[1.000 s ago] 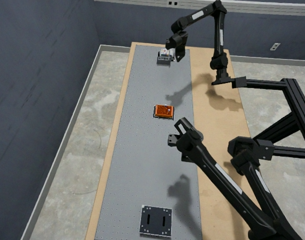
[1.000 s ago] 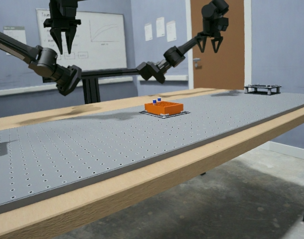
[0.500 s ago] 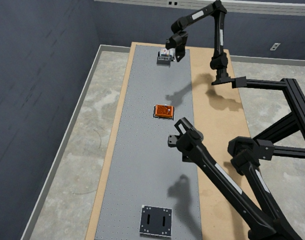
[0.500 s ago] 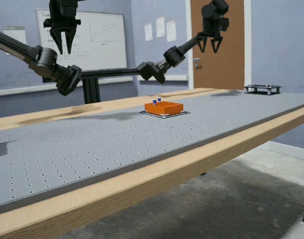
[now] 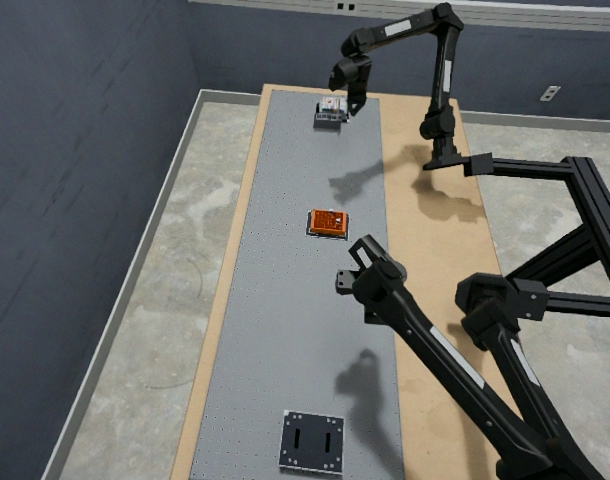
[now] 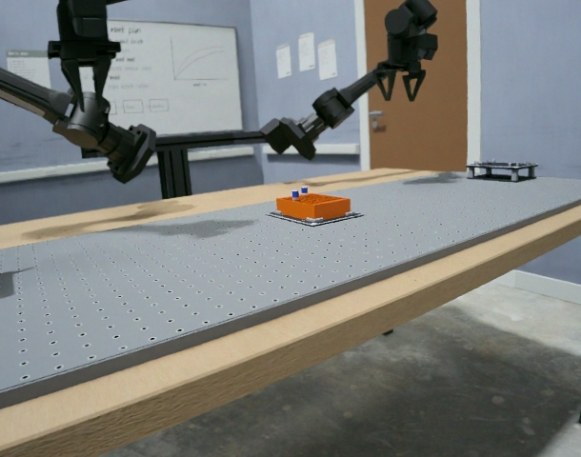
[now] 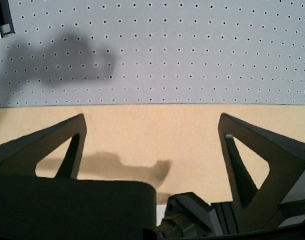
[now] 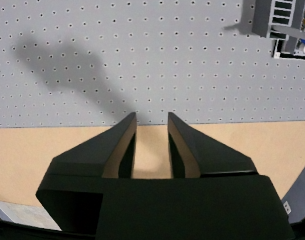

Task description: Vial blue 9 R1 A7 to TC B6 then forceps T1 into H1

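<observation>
The orange tube carrier TC [image 5: 327, 223] sits on its nest plate mid-table and also shows in the exterior view [image 6: 312, 207]. Two blue-capped vials [image 6: 299, 192] stand in its far side. The vial rack R1 [image 5: 332, 105] with several vials is at the far end, and the grey holder H1 [image 5: 328, 121] stands in front of it. I cannot make out the forceps. My right gripper [image 5: 355, 107] [image 8: 152, 119] hangs high beside R1, nearly shut on nothing. My left gripper [image 5: 351, 266] [image 7: 152, 120] is wide open and empty, high above the table near TC.
A black plate with two slots [image 5: 311, 442] stands on short legs at the near end of the table [image 6: 501, 169]. A bare wooden strip [image 5: 439, 242] runs along the arms' side of the grey perforated top. The black frame [image 5: 579, 206] carries both arms.
</observation>
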Motion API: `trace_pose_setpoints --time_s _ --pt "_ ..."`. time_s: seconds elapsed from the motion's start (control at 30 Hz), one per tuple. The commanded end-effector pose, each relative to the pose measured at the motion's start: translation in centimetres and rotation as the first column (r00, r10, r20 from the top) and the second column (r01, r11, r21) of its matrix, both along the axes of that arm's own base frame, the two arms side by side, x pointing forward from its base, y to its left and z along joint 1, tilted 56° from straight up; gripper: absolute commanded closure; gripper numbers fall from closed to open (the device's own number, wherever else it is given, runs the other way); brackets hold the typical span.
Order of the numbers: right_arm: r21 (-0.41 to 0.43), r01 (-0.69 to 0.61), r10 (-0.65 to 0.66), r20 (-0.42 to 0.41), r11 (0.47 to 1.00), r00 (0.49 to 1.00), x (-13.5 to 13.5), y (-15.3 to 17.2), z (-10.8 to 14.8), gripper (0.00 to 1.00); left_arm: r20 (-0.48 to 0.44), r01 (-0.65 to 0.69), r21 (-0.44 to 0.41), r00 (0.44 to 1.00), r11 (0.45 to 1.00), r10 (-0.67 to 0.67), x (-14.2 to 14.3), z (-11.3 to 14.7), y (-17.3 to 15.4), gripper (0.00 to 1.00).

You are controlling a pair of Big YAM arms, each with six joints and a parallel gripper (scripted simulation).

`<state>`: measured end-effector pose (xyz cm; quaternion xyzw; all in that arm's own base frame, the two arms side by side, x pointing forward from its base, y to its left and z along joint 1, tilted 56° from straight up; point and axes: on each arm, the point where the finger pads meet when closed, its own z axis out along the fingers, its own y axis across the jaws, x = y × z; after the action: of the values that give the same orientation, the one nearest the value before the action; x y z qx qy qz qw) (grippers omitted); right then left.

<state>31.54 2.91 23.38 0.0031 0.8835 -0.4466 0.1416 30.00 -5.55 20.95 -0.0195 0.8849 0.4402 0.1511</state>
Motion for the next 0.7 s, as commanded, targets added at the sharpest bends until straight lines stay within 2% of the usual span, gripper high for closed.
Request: trace_pose_setpoints --time_s 0.0,0.1,0.47,0.53,0.57,0.63,0.67 --pt "-0.001 -0.018 0.018 -0.028 1.0 0.999 0.8 -0.3 0.2 0.77 0.015 -0.003 -0.006 1.0 1.0 0.003 0.4 0.7 -0.3 0.0" --pt "0.013 -0.019 0.019 0.008 1.0 1.0 1.4 -1.0 2.3 0.77 0.015 -0.003 -0.006 1.0 1.0 0.003 0.4 0.7 -0.3 0.0" --pt "0.008 -0.018 0.018 0.006 1.0 1.0 1.8 -4.4 5.3 0.77 0.015 -0.003 -0.006 1.0 1.0 0.003 0.4 0.7 -0.3 0.0" --pt "0.008 -0.018 0.018 0.006 1.0 1.0 1.8 -4.4 5.3 0.77 0.015 -0.003 -0.006 1.0 1.0 0.003 0.4 0.7 -0.3 0.0" --pt "-0.007 -0.018 0.018 -0.038 1.0 0.999 1.5 -4.8 4.0 0.77 0.015 -0.003 -0.006 1.0 1.0 0.003 0.4 0.7 -0.3 0.0" --pt "0.007 -0.018 0.018 0.01 1.0 1.0 2.0 -5.3 6.2 0.77 0.015 -0.003 -0.006 1.0 1.0 0.003 0.4 0.7 -0.3 0.0" --pt "0.006 -0.018 0.018 0.01 1.0 1.0 2.0 -5.6 6.5 0.77 0.015 -0.003 -0.006 1.0 1.0 0.003 0.4 0.7 -0.3 0.0"
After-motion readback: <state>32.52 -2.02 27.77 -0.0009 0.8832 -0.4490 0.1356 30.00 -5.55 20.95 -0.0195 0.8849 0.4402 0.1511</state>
